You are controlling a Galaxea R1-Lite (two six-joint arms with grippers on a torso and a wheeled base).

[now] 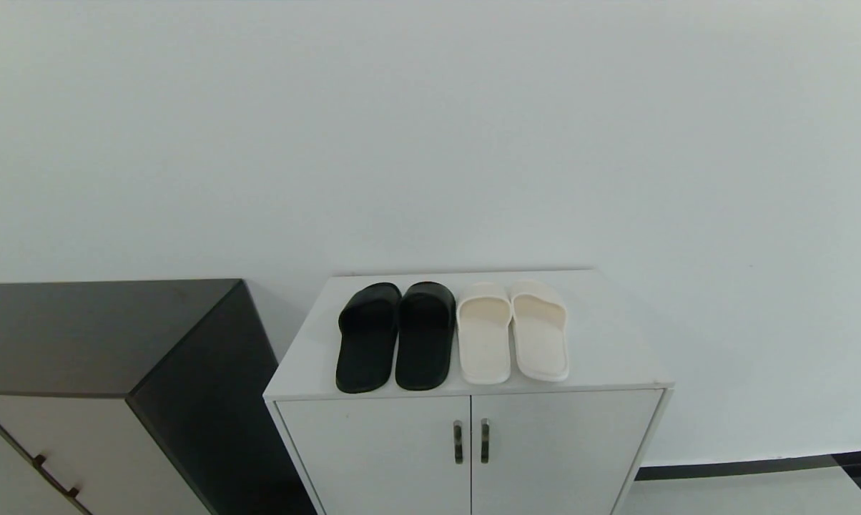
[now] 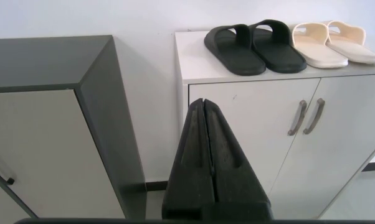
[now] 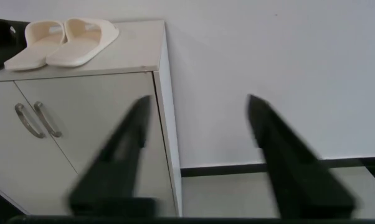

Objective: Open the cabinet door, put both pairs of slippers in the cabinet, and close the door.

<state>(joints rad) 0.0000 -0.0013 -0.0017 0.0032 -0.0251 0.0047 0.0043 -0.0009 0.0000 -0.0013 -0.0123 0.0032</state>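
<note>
Sitting shut, the cabinet (image 1: 373, 458) shows two upright door handles (image 1: 458, 441) at lower centre, black slippers (image 1: 395, 336) and cream slippers (image 1: 513, 330) side by side on top. Left hand (image 2: 204, 102) is pinched closed, right hand (image 3: 197, 99) gapes wide, both short of the doors; I'd back the right.

Left claw (image 2: 204, 106) fingers pressed together; right claw (image 3: 197, 106) spread wide.

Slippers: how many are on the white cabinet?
4, in one row on the cabinet top: from the left, a black slipper, a second black slipper, a cream slipper, a second cream slipper. None looks hidden.
</note>
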